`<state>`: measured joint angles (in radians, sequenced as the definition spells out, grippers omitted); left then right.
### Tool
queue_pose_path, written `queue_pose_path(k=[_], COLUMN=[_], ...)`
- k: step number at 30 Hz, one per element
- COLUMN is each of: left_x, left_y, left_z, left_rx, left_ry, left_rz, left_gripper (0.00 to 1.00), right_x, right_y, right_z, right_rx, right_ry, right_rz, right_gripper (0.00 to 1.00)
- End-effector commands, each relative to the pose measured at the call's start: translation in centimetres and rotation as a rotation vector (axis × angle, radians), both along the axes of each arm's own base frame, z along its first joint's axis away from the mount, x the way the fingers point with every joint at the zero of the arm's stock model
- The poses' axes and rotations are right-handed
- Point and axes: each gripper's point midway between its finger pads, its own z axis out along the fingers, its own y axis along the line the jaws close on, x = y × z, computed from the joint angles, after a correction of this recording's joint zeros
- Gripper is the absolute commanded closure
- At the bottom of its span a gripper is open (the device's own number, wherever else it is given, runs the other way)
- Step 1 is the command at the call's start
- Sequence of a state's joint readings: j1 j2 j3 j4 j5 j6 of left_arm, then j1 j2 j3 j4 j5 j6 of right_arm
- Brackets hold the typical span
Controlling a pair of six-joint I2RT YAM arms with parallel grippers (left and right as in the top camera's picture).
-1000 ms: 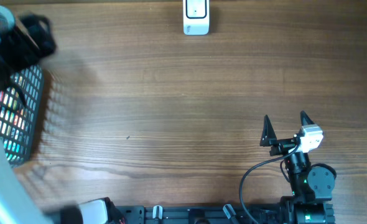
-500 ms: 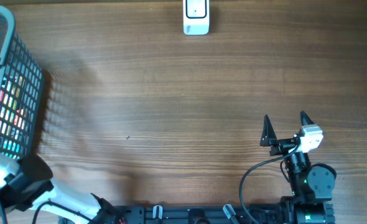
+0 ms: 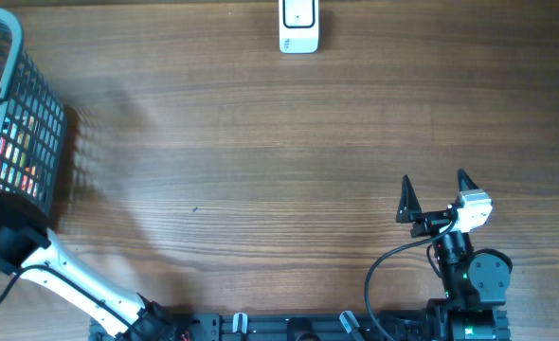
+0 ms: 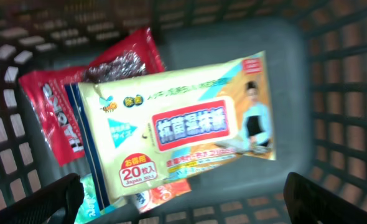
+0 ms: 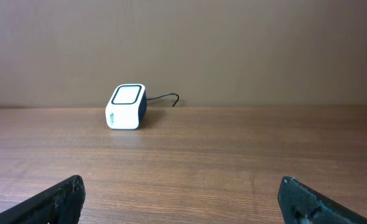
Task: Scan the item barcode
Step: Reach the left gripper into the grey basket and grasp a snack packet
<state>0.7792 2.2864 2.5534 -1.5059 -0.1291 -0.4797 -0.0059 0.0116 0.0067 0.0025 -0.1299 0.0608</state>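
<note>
Grey basket [image 3: 41,123] now sits under the returned left end effector [image 4: 186,198], spread wide and empty above the yellow wipes pack [image 4: 177,130] inside, suggesting pickup is next.

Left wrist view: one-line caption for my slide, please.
Open left tool hovers over a yellow wipes pack lying atop a red packet in the grey basket.

The flat yellow plastic packet of wipes [image 4: 177,124] carries a red-framed panel of large Japanese characters across its middle, with a line of smaller green Japanese print above it. At its lower left a red oval reads "20" followed by 枚入, with "Japan" in small print beneath. The red foil packet [image 4: 53,118] under it shows white capitals along its edge, beginning "HA" and blurred beyond that, and the teal mark on the small white box-shaped scanner [image 5: 125,106] is too small to read.
</note>
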Motion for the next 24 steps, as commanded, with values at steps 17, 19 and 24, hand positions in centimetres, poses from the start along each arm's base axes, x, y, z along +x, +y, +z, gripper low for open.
queue_pose_path(k=[17,19,24], left_x=[-4.7,-4.9,-6.2], left_y=[-1.7,-1.6,-1.3], left_z=[-12.0,-12.7,-14.7], left_rx=[-0.266,-0.27,-0.292], left_ry=[0.239,0.243,0.257], left_rz=[0.099,0.104,0.131], left_gripper=[0.0,0.0,0.0], right_x=[0.0,0.0,0.0], right_y=[-0.3,-0.3,-0.3], right_z=[0.2,0.2,0.2], right_rx=[-0.008,-0.008,-0.008], right_ry=[-0.011,-0.01,-0.011], right_rz=[-0.015,-0.015,-0.015], right_gripper=[0.0,0.0,0.0])
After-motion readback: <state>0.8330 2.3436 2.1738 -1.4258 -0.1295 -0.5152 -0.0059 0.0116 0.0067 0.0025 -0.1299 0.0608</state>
